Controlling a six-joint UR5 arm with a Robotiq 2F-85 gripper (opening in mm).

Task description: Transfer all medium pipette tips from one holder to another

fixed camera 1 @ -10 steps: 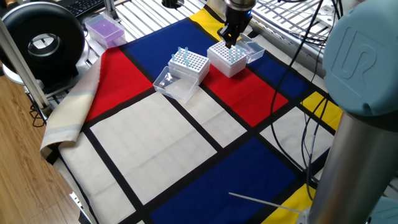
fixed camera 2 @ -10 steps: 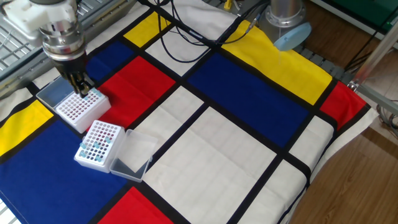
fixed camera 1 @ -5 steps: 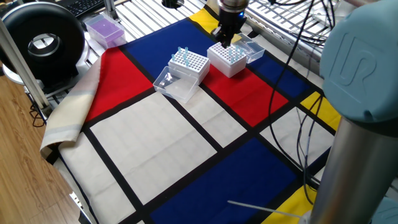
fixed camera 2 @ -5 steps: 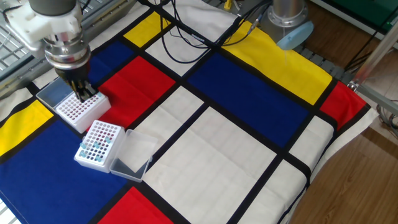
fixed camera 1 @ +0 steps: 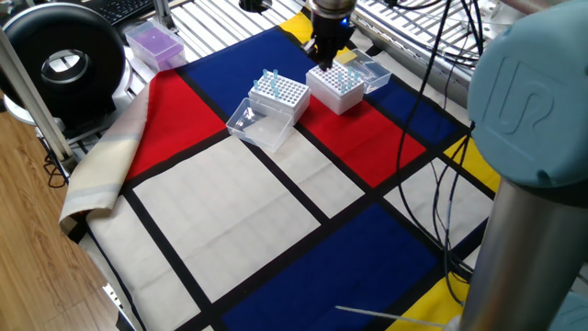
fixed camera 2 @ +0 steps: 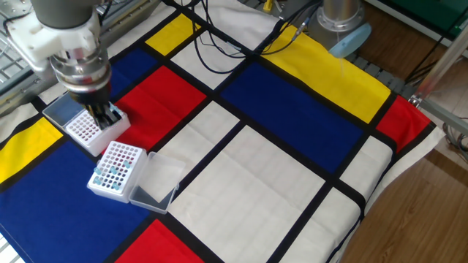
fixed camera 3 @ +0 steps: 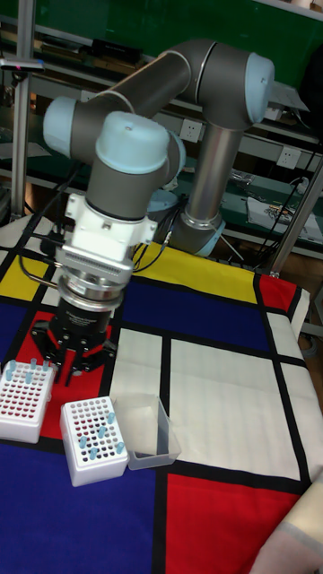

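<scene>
Jaws of the black two-finger gripper (fixed camera 2: 107, 117) point down just above one white perforated plastic tip box (fixed camera 2: 93, 129), at its edge nearest the red patch; whether they are parted or pinched on anything I cannot tell, since the fingers are small and dark in every view. That box carries a few small pale-blue translucent pipette tips (fixed camera 1: 347, 81) standing in its holes. Just beside it sits a second white perforated box (fixed camera 2: 117, 169) with its clear hinged lid (fixed camera 2: 156, 184) lying open on the cloth; more blue tips stand in it. Both boxes rest on a table covered by a red, blue, yellow and white block-patterned cloth (fixed camera 2: 278, 175).
</scene>
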